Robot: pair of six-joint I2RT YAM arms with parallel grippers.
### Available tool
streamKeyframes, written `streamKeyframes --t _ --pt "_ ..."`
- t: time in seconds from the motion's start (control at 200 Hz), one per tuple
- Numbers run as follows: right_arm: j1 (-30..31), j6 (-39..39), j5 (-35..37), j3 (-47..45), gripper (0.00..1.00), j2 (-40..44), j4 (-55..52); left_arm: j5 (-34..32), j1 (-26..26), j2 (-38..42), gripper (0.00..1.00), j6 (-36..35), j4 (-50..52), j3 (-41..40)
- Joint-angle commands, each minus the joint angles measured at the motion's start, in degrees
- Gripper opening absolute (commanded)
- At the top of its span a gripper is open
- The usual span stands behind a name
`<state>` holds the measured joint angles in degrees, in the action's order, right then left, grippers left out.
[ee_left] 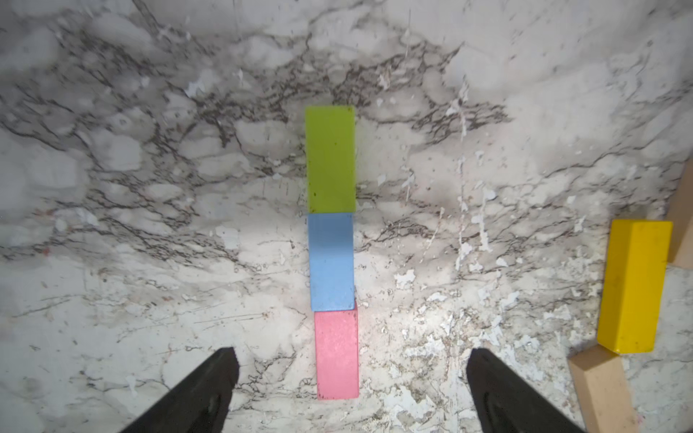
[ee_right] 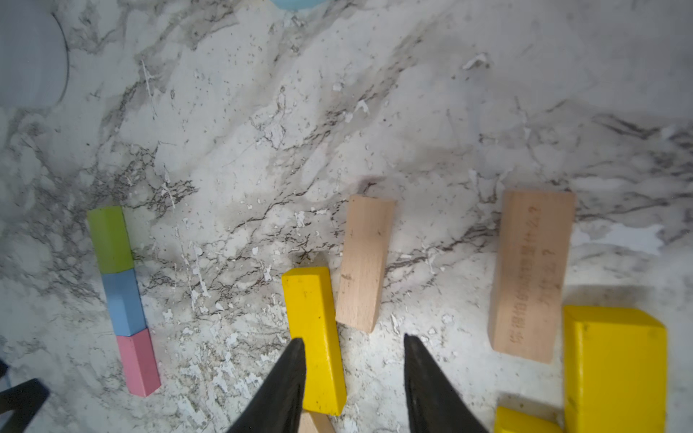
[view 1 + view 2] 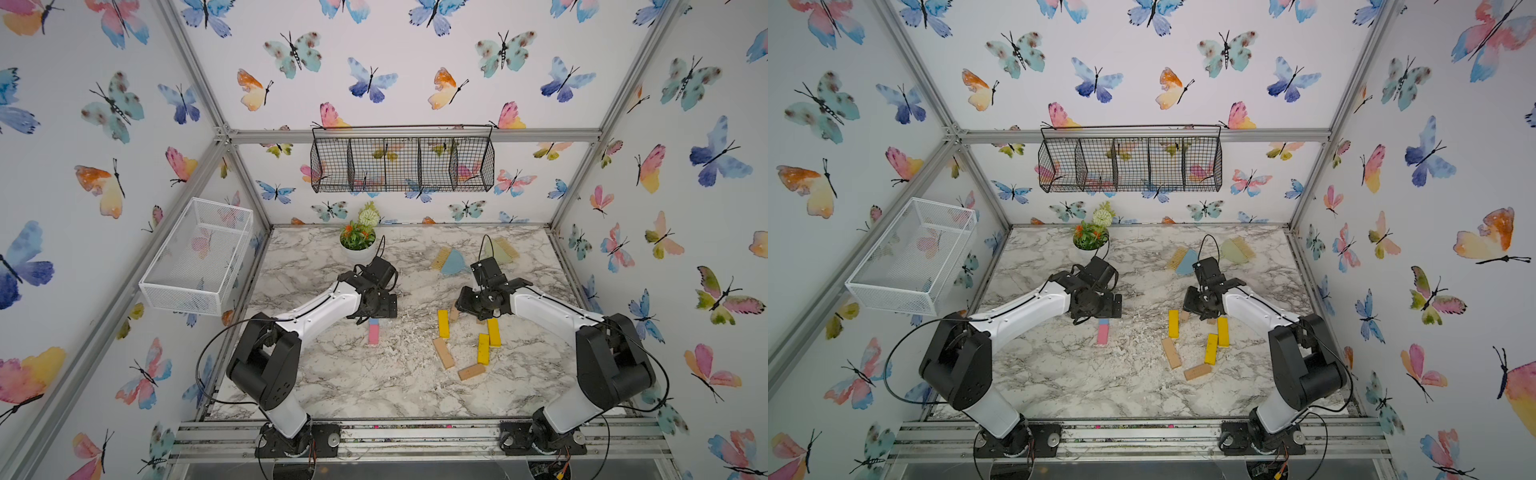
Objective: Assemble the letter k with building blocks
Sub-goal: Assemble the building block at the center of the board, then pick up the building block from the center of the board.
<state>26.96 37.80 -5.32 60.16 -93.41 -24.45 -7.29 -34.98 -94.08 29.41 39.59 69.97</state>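
Hovering low: left gripper (image 1: 351,353) agape over pink block (image 1: 336,371).

Left arm (image 3: 316,309) is bent at the elbow, with the left gripper (image 1: 350,353) right above the pink block (image 1: 336,378), jaws spread wide, nothing in them. Right gripper (image 2: 353,339) is well off to that block's right, pointing down, gap narrower, also empty.

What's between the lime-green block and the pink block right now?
The light-blue block, butted end to end against the lime-green block and the pink block. The left wrist view shows it best.
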Motion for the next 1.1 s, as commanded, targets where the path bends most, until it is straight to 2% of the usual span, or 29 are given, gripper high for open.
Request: streamKeyframes --t 0.0,0.22,0.355,0.511,0.691,0.876,1.096 --pt "2.86 -2.56 4.67 2.97 0.45 -1.59 -4.4 -2.23 0.66 1.53 0.98 -2.45 0.79 0.99" --pt "3.63 0.02 7.7 2.35 0.46 -0.14 -3.99 1.9 0.3 2.4 0.99 -5.83 -3.12 0.32" --pt "3.49 5.01 10.68 -0.06 0.48 4.31 -2.05 -0.84 -3.72 0.23 1.0 -7.43 -4.83 1.9" --pt "-0.56 10.26 10.67 -5.68 0.49 11.31 1.01 -4.21 -10.71 -6.98 0.96 -7.46 -5.14 6.71" --pt "-8.71 10.46 6.3 -11.17 0.49 16.8 2.54 -3.68 -16.73 -16.35 0.92 -6.22 -4.88 13.35" --pt "-12.91 8.82 6.28 -12.53 0.49 20.29 1.25 -0.89 -18.88 -23.31 0.87 -4.6 -4.53 18.66" --pt "-13.38 8.17 4.45 -13.05 0.49 19.82 1.27 1.03 -19.33 -28.01 0.86 -4.19 -4.53 22.77"
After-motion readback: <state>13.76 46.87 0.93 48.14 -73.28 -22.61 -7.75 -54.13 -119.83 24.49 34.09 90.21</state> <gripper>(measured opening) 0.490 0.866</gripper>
